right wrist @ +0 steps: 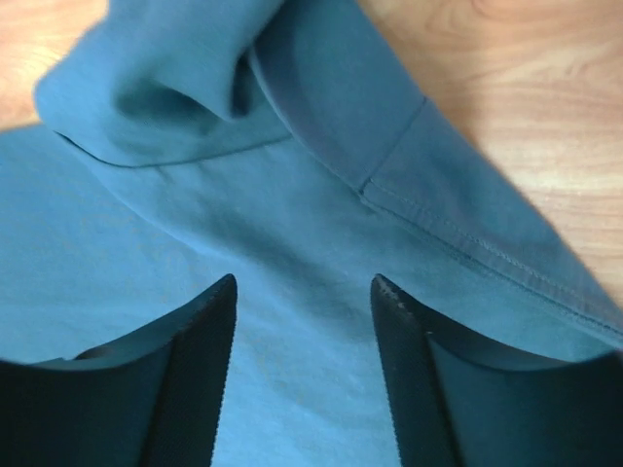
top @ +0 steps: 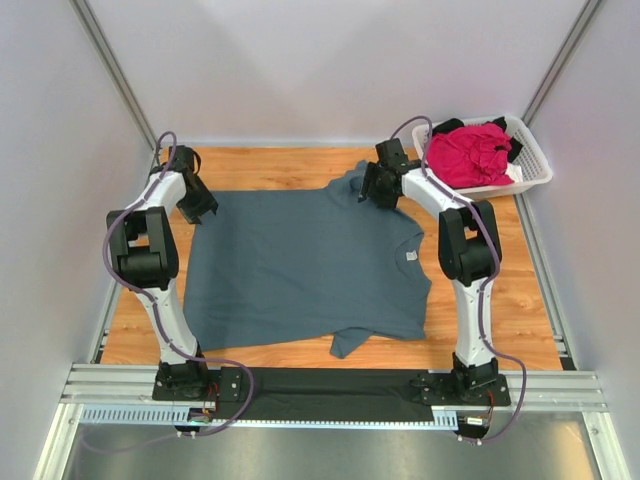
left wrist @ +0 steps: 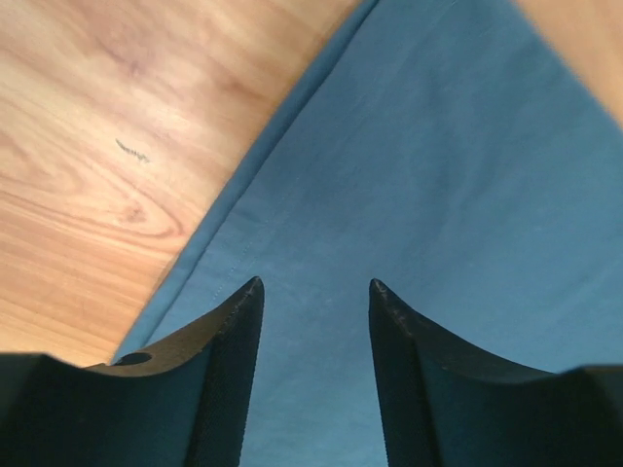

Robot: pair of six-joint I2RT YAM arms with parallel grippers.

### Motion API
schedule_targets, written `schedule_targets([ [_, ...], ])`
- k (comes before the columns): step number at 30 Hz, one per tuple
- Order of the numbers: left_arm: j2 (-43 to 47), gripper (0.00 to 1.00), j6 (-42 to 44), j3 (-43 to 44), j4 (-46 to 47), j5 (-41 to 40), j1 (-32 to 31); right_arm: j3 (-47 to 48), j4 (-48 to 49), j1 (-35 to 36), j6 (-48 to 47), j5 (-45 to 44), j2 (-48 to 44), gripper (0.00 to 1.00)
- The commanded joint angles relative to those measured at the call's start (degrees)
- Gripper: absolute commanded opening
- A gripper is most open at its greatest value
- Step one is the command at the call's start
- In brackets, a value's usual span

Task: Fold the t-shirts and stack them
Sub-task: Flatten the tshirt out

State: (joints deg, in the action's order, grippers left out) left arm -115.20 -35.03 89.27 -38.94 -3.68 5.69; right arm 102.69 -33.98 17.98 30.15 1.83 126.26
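Observation:
A large slate blue-grey t-shirt point(top: 300, 270) lies spread flat on the wooden table, its small neck label point(top: 410, 257) at the right. My left gripper point(top: 203, 212) is open just above the shirt's far left corner; in the left wrist view point(left wrist: 316, 287) its hem point(left wrist: 243, 195) runs beside the fingers. My right gripper point(top: 372, 195) is open over the shirt's far right part, by a rumpled sleeve point(right wrist: 185, 88); nothing is between its fingers point(right wrist: 304, 282). A magenta-pink t-shirt point(top: 470, 152) and a black one point(top: 450, 126) lie in the basket.
The white slatted basket point(top: 530, 170) stands at the far right corner of the table. A black cloth strip point(top: 330, 393) lies along the near rail between the arm bases. Grey walls close in the table on three sides.

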Motion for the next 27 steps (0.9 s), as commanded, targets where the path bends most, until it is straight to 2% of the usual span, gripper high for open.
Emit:
schedule_targets([
  [1, -1.0, 0.54, -0.8, 1.6, -4.5, -0.4, -0.4, 0.1, -1.9, 0.3, -1.3, -0.4, -0.6, 0.58],
  [10, 2.3, 0.48, -5.9, -7.4, -8.3, -5.1, -3.1, -16.3, -1.9, 1.9, -1.2, -1.1, -7.6, 0.38],
  [14, 3.3, 0.46, -12.9, -9.5, -15.6, -11.5, -4.4, -25.4, -1.8, 2.7, -0.7, -1.6, -12.9, 0.34],
  [18, 5.8, 0.46, -17.0, -17.0, -17.4, -11.5, -4.4, -33.2, -2.1, 3.5, 0.0, -1.6, -18.0, 0.32],
  [27, 19.0, 0.45, -19.5, -29.6, -21.4, -11.2, -5.1, -49.3, -6.6, 7.7, 3.2, -0.5, -31.7, 0.30],
])
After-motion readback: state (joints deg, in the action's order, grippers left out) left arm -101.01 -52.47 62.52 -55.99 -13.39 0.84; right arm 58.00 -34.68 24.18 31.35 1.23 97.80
